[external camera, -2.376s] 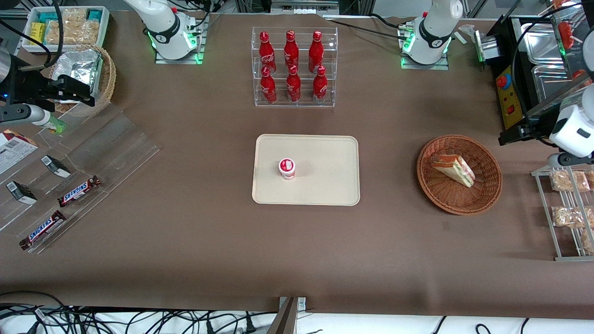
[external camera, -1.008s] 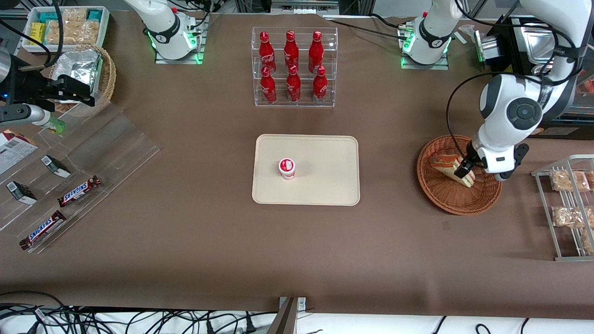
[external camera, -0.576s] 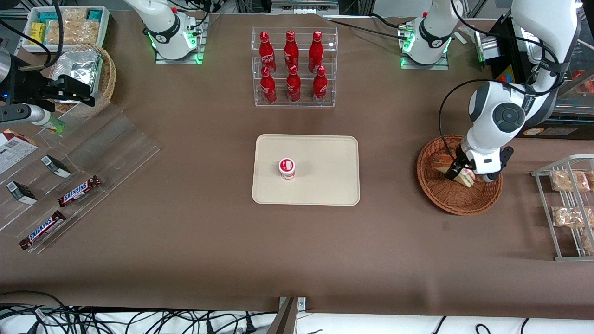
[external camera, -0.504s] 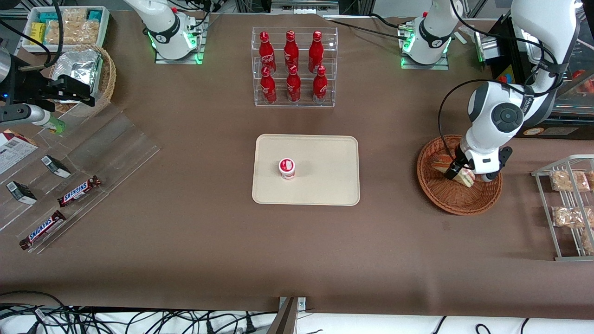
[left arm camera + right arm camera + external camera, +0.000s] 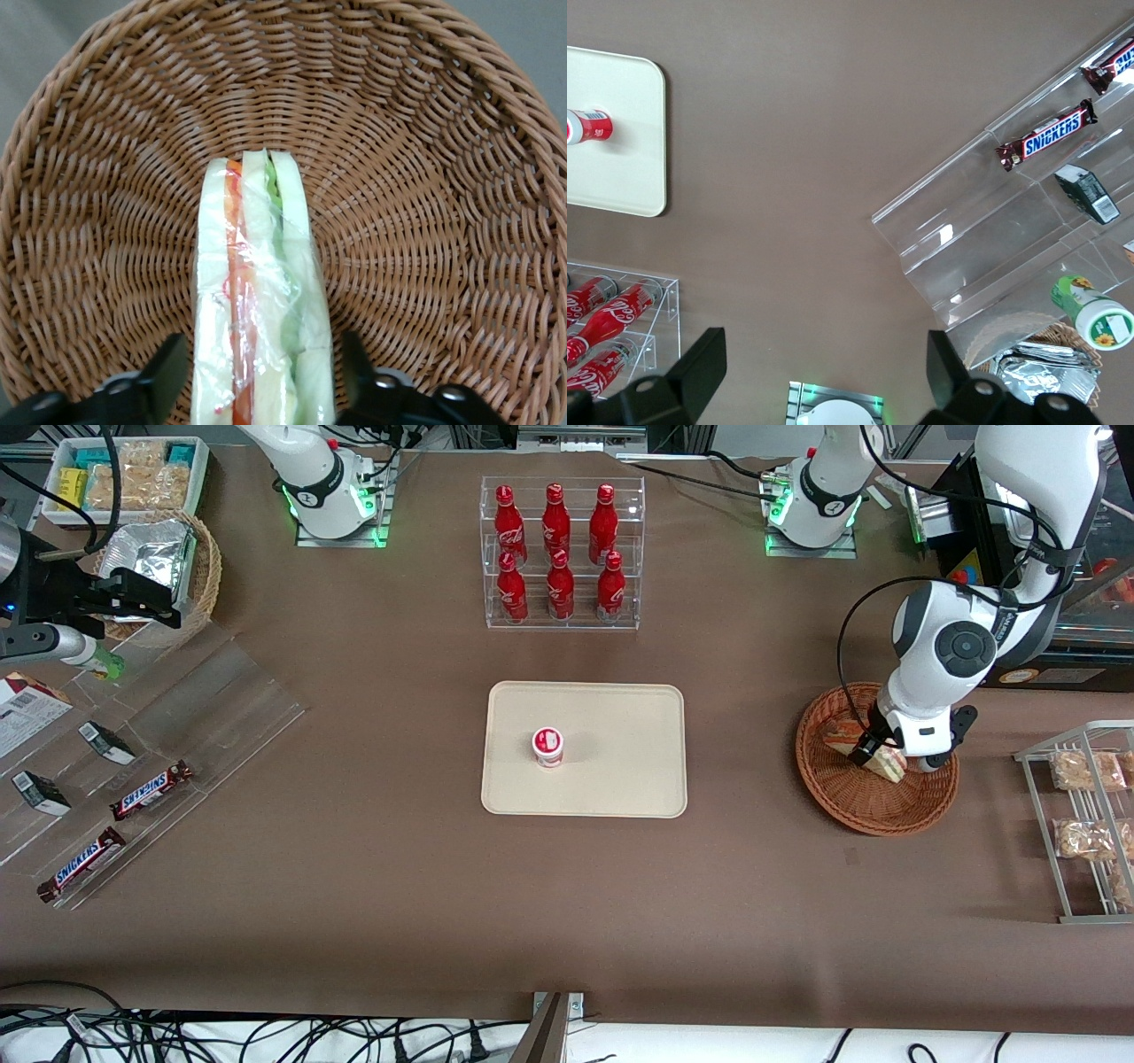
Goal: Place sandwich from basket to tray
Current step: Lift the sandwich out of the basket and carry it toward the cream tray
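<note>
The wrapped triangular sandwich (image 5: 889,765) lies in the round reddish-brown wicker basket (image 5: 873,825) toward the working arm's end of the table. My left gripper (image 5: 873,751) is down inside the basket, open, with one black finger (image 5: 168,372) on each side of the sandwich (image 5: 261,292) and a thin gap at both sides. In the left wrist view the sandwich stands on edge with its red, green and pale layers showing against the basket weave (image 5: 425,221). The cream tray (image 5: 620,779) lies mid-table, apart from the basket.
A small red-and-white cup (image 5: 548,747) stands on the tray. A clear rack of red bottles (image 5: 560,553) is farther from the front camera than the tray. A wire rack with bagged snacks (image 5: 1085,828) stands beside the basket. Metal trays (image 5: 1032,505) are near the arm's base.
The left arm swung in over the basket and came down onto the sandwich. Over the last half second it has barely shifted. The sandwich still lies in the basket.
</note>
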{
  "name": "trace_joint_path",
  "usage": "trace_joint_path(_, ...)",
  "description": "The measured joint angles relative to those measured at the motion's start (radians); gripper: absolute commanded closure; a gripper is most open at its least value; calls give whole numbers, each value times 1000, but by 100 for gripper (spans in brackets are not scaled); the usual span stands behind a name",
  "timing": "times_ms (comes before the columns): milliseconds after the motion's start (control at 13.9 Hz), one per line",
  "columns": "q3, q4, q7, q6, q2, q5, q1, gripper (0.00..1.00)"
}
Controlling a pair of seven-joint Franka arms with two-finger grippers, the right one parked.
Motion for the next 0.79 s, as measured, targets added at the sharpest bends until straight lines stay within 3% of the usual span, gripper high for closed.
trace_joint_path(360,0,22,5,-44,-20,0,11,100)
trace_joint_path(576,-20,123,57,-235,-57,-12,12,100)
trace_joint_path(792,-49,283,171,-476,-88,-102,7,100)
